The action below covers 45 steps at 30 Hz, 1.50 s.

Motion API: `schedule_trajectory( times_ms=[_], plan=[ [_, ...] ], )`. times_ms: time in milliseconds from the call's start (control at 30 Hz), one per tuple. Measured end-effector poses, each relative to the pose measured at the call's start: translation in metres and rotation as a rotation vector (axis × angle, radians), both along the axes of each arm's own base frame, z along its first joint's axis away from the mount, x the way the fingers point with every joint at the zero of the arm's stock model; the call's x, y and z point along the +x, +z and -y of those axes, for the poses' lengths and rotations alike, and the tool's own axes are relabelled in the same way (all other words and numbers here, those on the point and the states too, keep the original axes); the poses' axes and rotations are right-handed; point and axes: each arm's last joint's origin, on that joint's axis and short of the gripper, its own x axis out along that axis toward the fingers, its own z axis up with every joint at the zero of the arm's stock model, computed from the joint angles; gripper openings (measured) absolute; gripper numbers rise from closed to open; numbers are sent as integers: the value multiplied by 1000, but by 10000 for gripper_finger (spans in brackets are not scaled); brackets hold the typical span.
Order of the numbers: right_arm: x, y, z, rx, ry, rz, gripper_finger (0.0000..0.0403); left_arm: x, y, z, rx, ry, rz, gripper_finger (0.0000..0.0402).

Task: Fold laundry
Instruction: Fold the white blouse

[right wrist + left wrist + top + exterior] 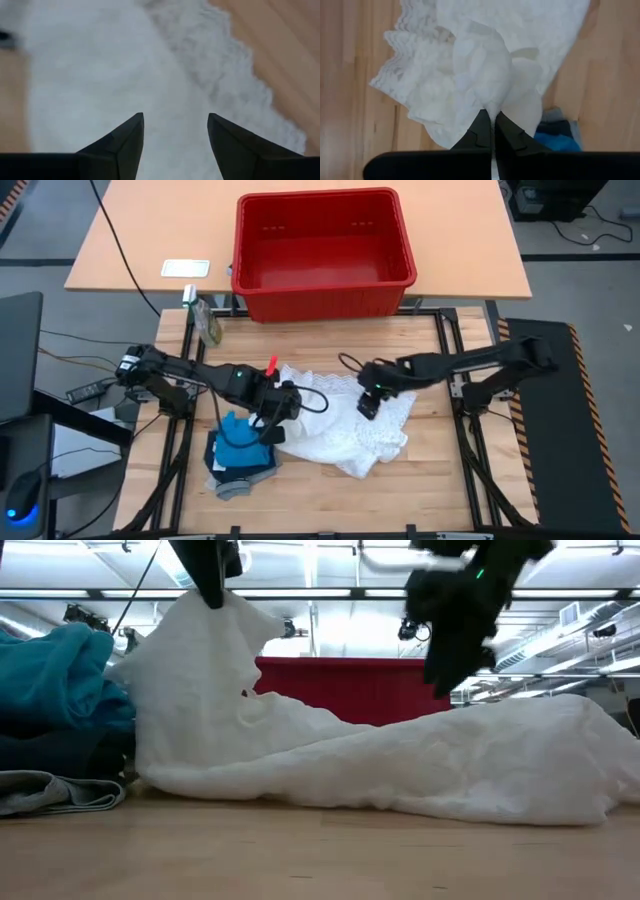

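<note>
The white cloth (pixel 345 425) with a lacy scalloped edge lies crumpled mid-table, its left part drawn up into a peak (pixel 215 620). My left gripper (pixel 493 120) is shut on that peak. My right gripper (pixel 175 125) hovers open above the cloth's right part (pixel 500 755), fingers pointing down. A pile of the bright blue garment (pixel 240 442), navy garment (pixel 228 470) and grey T-shirt (pixel 232 486) lies at the table's near left; in the low view the blue one (pixel 55 675) sits on top. My left gripper pinches a bunched fold of the white cloth (pixel 487 102) between its two fingers, coming from above, pointing down. That part is lifted off the table and the cloth hangs below the fingers in gathered folds, while the rest (pixel 420 765) stays spread on the tabletop.
A red plastic basket (pixel 322 250) stands beyond the table's far edge on another tabletop. A small bottle-like object (pixel 208 323) lies near the far left corner. Bare wood shows along the near edge (pixel 400 500).
</note>
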Motion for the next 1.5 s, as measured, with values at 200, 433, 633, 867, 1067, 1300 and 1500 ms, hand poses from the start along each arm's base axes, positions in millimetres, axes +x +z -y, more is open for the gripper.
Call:
schedule_trajectory(
  times_ms=[200, 433, 633, 867, 1067, 1300, 1500],
  plan=[
    [23, -34, 24, 8, 30, -50, 206, 2, 0, -8, 3, 21, 0, 1],
    [37, -70, 28, 38, 71, -133, 163, 2, 0, -9, 10, 25, -1, 1],
    [35, -65, 26, 28, 86, -124, 25, 0, 0, -11, 41, 29, -16, 1],
    [-2, 11, 14, -53, 67, -113, 8, -13, 6, -26, 110, 57, -75, 1],
    [-65, 122, 9, -256, -36, 3, 8, -37, 45, -42, 105, 108, 68, 1],
    [-127, 214, 22, -567, -164, 199, 7, -66, 117, -69, 329, 87, 348, 1],
    [-129, 252, 49, -926, -259, 163, 7, -69, 160, -114, 610, -2, 488, 1]
  ],
)
